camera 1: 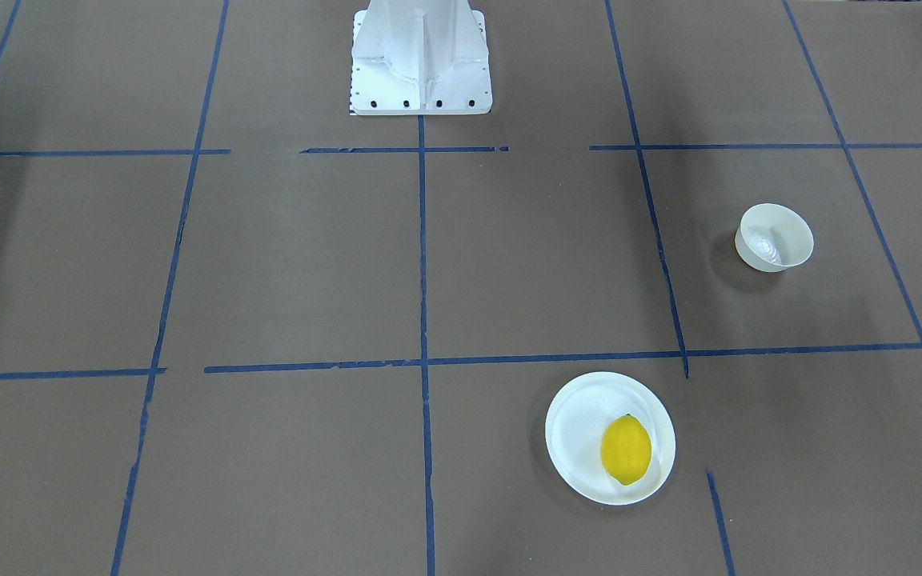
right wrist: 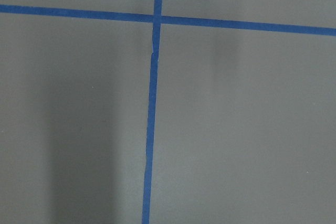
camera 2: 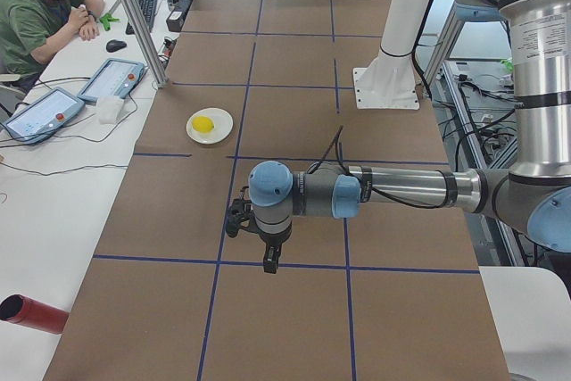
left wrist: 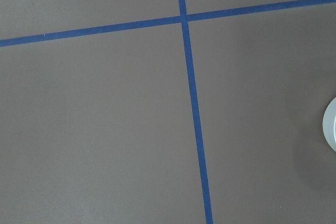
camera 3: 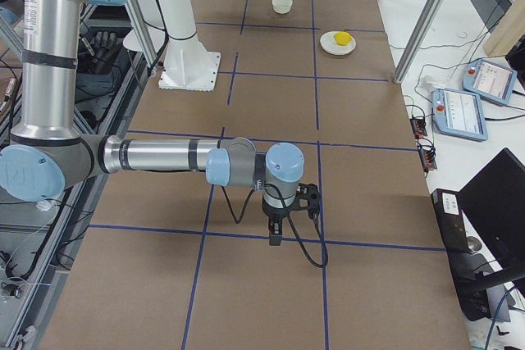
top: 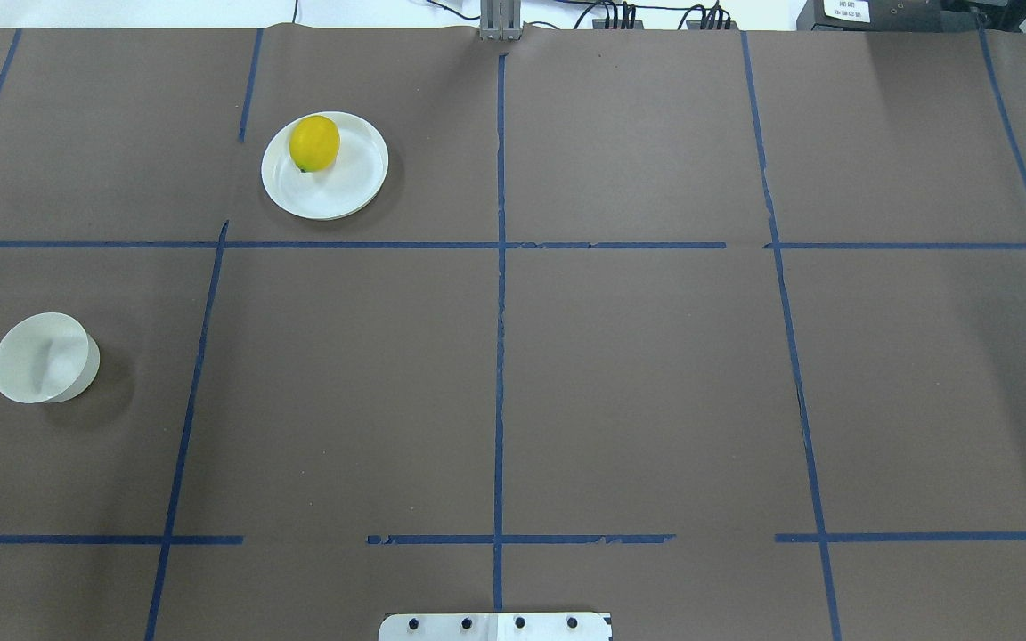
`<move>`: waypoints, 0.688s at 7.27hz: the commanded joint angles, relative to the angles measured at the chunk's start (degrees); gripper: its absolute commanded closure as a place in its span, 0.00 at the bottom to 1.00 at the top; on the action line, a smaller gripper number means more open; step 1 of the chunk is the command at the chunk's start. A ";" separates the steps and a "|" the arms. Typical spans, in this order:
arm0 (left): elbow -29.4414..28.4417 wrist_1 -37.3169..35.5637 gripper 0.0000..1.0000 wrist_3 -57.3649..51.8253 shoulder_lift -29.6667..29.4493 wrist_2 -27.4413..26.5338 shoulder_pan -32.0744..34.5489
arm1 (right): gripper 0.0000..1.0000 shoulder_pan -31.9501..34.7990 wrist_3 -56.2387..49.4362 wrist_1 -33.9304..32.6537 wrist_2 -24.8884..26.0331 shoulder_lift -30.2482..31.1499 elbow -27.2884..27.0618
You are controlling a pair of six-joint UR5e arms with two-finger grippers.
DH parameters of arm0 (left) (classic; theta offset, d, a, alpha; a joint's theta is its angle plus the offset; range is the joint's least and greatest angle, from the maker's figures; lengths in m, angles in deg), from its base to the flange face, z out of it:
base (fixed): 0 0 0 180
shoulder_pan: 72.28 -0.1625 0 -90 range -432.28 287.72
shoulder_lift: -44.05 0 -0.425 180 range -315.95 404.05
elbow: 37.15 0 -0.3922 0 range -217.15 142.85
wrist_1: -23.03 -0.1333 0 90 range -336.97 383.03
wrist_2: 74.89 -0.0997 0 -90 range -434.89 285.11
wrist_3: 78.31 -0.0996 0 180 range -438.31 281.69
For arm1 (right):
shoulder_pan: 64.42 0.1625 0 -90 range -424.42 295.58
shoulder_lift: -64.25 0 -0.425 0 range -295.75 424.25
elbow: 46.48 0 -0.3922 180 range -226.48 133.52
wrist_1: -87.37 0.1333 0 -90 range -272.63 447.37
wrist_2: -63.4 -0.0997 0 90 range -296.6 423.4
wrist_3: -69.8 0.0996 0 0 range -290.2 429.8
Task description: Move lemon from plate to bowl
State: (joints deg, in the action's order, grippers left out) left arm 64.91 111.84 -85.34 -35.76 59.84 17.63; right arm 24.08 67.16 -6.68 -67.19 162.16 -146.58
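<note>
The yellow lemon (top: 314,143) lies on the flat white plate (top: 348,182) at the far left of the table; both also show in the front view, lemon (camera 1: 626,450) on plate (camera 1: 581,424). The small cream bowl (top: 43,358) stands empty nearer the robot, at the table's left end, also in the front view (camera 1: 775,237). My left gripper (camera 2: 270,260) shows only in the left side view, hanging above the table; I cannot tell whether it is open. My right gripper (camera 3: 274,239) shows only in the right side view; I cannot tell its state either. The left wrist view catches a white rim (left wrist: 331,129) at its right edge.
The brown table (top: 638,383) is marked with blue tape lines. The robot's white base (camera 1: 421,60) stands at the table's middle edge. An operator (camera 2: 40,15) sits at a side desk with tablets (camera 2: 111,79). A red cylinder (camera 2: 31,313) lies off the table's end.
</note>
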 commanded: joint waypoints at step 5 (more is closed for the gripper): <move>-0.11 6.32 0.00 -0.09 -0.52 0.00 -0.09 | 0.00 0.00 0.00 0.00 0.07 0.00 0.00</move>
State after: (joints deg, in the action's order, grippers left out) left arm 64.90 113.93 -85.39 -36.01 59.81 17.58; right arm 24.08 67.16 -6.67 -67.19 162.16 -146.59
